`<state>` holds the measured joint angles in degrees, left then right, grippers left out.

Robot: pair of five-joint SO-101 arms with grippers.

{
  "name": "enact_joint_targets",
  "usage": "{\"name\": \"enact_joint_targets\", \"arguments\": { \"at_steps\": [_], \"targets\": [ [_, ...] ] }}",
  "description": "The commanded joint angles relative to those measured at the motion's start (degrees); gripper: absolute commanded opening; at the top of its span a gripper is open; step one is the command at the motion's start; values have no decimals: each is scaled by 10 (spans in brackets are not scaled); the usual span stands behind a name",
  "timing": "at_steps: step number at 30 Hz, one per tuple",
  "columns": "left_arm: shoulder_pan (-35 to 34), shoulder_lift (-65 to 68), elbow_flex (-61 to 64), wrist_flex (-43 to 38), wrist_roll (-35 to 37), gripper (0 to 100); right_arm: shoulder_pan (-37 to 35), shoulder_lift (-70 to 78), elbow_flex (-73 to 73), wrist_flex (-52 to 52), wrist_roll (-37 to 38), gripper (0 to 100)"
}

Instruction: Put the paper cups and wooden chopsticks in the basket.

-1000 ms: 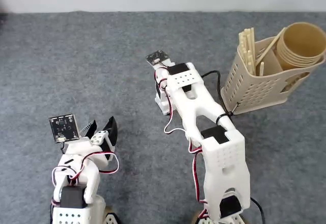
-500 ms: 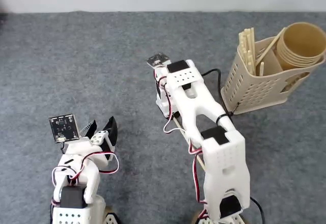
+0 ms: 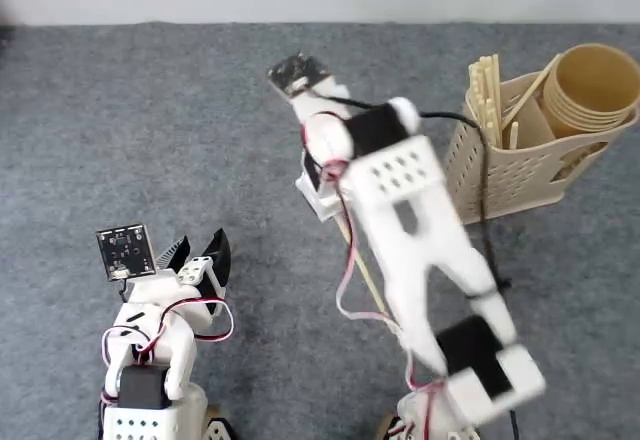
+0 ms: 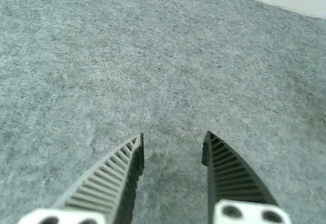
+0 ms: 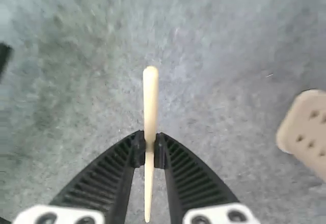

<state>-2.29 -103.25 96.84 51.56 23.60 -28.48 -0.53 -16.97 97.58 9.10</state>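
Note:
A single wooden chopstick [image 5: 150,102] is pinched between the black jaws of my right gripper [image 5: 146,150], held above the grey carpet. From above, the chopstick [image 3: 364,272] slants out from under the raised right arm in the middle of the table. The beige perforated basket [image 3: 505,175] stands at the far right, holding stacked paper cups [image 3: 597,85] and several chopsticks [image 3: 487,95]. A corner of the basket [image 5: 305,127] shows beside the right gripper. My left gripper [image 4: 173,147] is open over bare carpet, near the front left [image 3: 200,255].
Grey carpet covers the whole table, with a pale wall along the far edge. A black cable runs from the right arm past the basket's near side. Open carpet lies between the two arms and on the far left.
The right arm has risen and swung toward the far side, and the chopstick in its gripper now shows beneath it. The left arm has not moved.

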Motion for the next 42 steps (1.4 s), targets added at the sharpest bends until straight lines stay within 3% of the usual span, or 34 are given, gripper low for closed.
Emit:
{"name": "enact_joint_targets", "arguments": {
  "at_steps": [1, 5, 11, 23, 35, 42],
  "targets": [
    [0, -5, -4, 1, -4, 187, 4, -124, -34, -5, -7, 8],
    [0, -5, -4, 1, -4, 187, 13, -232, -34, -40, -4, 8],
    [0, -5, -4, 1, -4, 187, 124, -340, -34, -171, -1, 8],
    [0, -5, -4, 1, -4, 187, 300, -393, -31, -407, -7, 8],
    [0, -5, -4, 1, -4, 187, 362, -335, 215, -591, -7, 9],
    [0, -5, -4, 1, -4, 187, 358, -335, 276, -573, -7, 13]
  ]
}}
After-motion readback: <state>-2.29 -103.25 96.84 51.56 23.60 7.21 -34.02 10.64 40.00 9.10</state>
